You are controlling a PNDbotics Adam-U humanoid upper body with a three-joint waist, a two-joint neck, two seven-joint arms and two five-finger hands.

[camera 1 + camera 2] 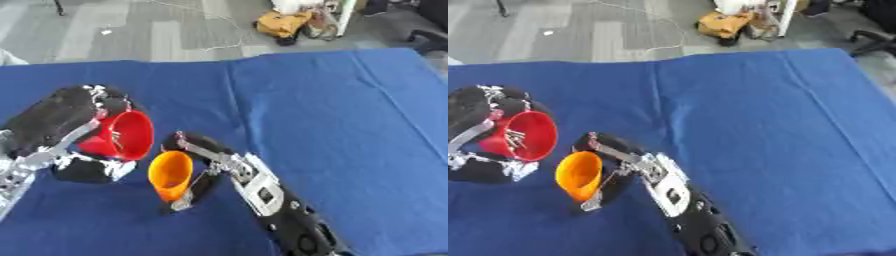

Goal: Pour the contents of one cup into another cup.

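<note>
Tipping toward the orange cup, the red cup lies nearly on its side in our left robot hand, its open mouth turned toward the right, and in the right eye view we can make out small pale, thin pieces against its inner wall. Our left robot hand is wrapped around this cup, fingers curled over its top and underneath it. Just to the right of the red cup and a little lower sits the orange cup, also tilted, its mouth angled up and toward the red cup; the 2 rims are close, but we cannot tell whether they touch. Our right robot hand grasps the orange cup, with one part curled over behind its rim and another running down along its right side to its base. From there our right arm stretches down and to the right of the orange cup, black with silver joints. Both cups are held over a worktop covered with a creased blue cloth. Beyond the cloth's far edge, well away from the orange cup, lies grey floor with a yellow bag on it.
</note>
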